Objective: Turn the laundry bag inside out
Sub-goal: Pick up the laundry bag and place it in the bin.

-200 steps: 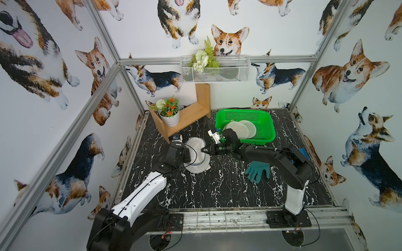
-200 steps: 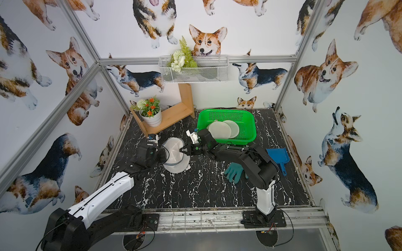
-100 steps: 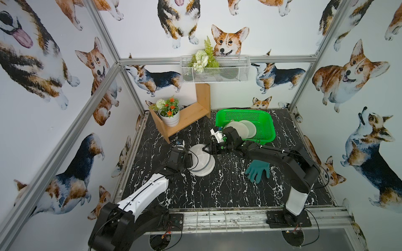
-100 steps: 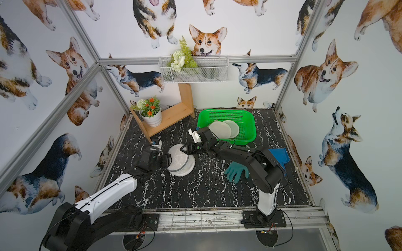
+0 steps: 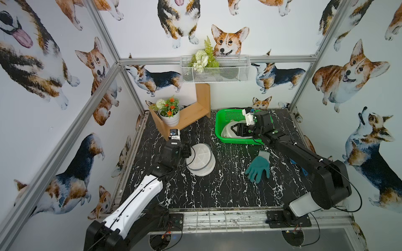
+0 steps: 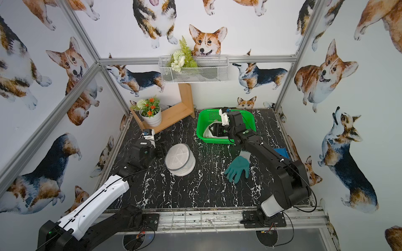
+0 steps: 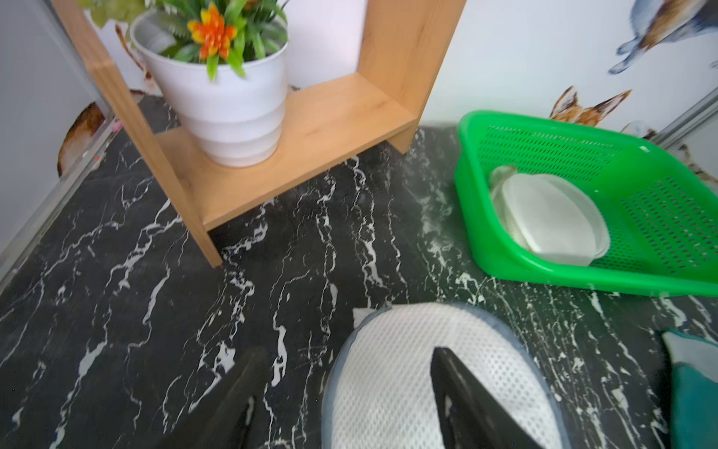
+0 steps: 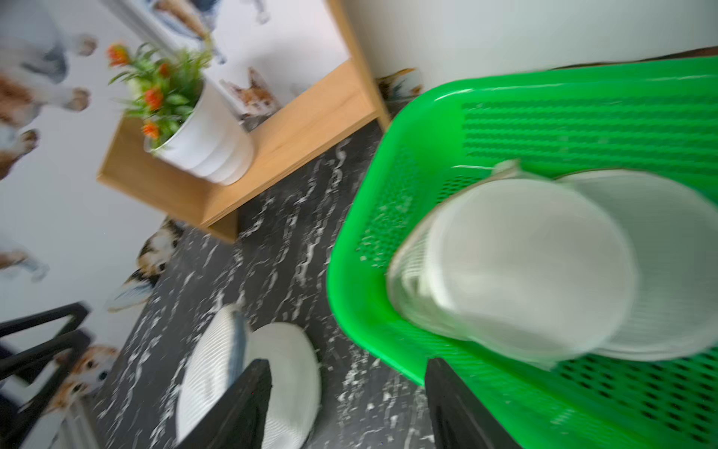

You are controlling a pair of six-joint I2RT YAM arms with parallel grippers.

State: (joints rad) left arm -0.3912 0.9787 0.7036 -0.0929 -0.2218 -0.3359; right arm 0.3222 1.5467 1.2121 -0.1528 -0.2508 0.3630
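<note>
The right wrist view is smeared with blur, so the pale round pieces (image 8: 524,272) lying in the green basket (image 5: 218,128) could be plates or more mesh; I can't say which. In both top views the right arm covers much of that basket, and it hides most of a blue thing (image 6: 281,152) by the table's right edge. The laundry bag (image 5: 201,159), a squat white mesh drum with a grey rim, sits lopsided on the black marble table (image 5: 217,191), left of centre. Whether it is inside out I can't make out. The left gripper (image 7: 345,355) stands just beside it with jaws wide apart, one finger (image 7: 466,396) over the mesh and the other over bare marble, clamping nothing. The right gripper (image 8: 345,363) hangs spread wide and empty over the basket's near left corner. A teal glove (image 5: 258,167) lies well apart from the bag, toward the right. Open marble runs between bag and glove and along the front edge. At the back left, a wooden shelf (image 5: 191,113) holding a flower pot (image 5: 169,117) crowds the corner near the left wrist.
</note>
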